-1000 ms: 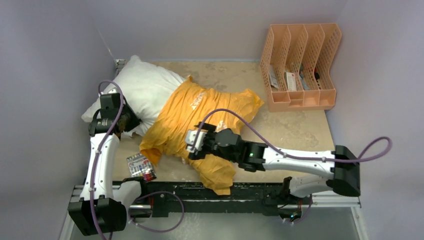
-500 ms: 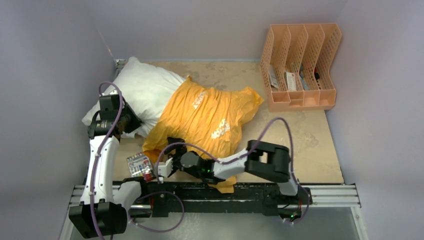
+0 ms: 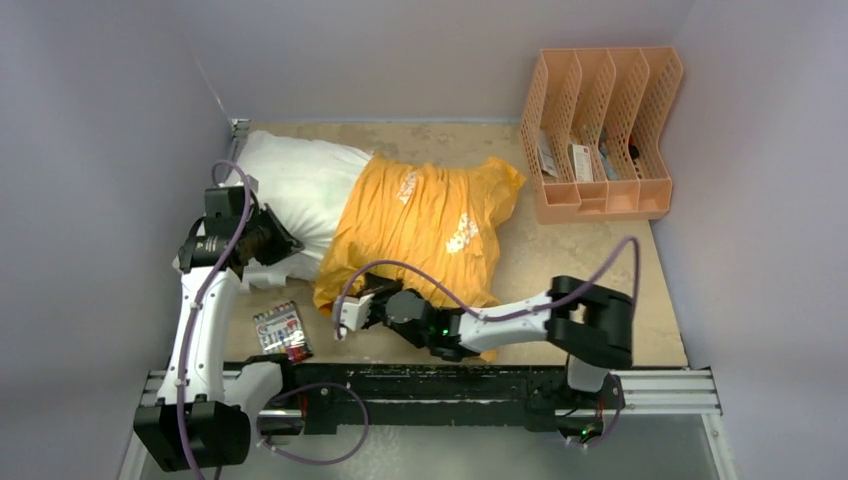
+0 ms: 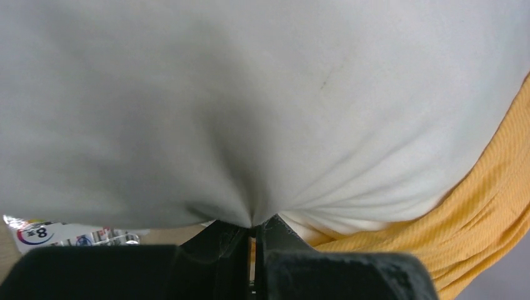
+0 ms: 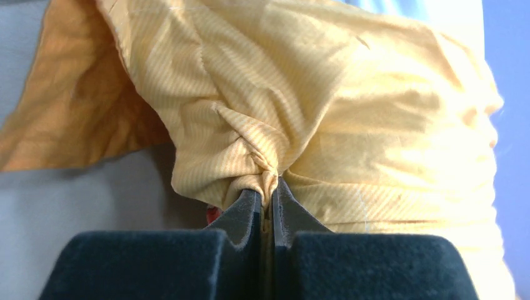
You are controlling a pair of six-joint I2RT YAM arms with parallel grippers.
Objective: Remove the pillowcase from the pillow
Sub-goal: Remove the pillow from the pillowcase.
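Pillow (image 3: 295, 180): lies across the far left of the tabletop (image 3: 580, 265). Its left end is bare white; the rest is inside the cover.
Pillowcase (image 3: 430, 215): orange-yellow, bunched in creases over the pillow's right portion. Its open mouth faces left and its far corner reaches near the file rack (image 3: 600, 130); contact between them cannot be confirmed.
Left pincer (image 4: 253, 228): closed tight on a pucker of the pillow's white cloth at its near-left edge. The creases radiate from the jaws, which suggests tension in the cloth. Judged purpose: to anchor the pillow so it does not travel with the cover.
Right pincer (image 5: 267, 200): clamped on a twisted fold at the cover's near-left edge, close to the opening. Judged purpose: to take a hold on the fabric alone, clear of the stuffing.
Arm layout: the two grips are on opposite materials, the left on the pillow and the right on the cover, which fits a pull-apart.
Progress: partial, with roughly the pillow's left third exposed.
Next move, judged: draw the cover rightward, away from the anchored end.
Risk: the thin fold may slip out, or the pillow may drag along.
Other item: a printed packet (image 3: 282, 332) lies near the left arm, apart from both grips.
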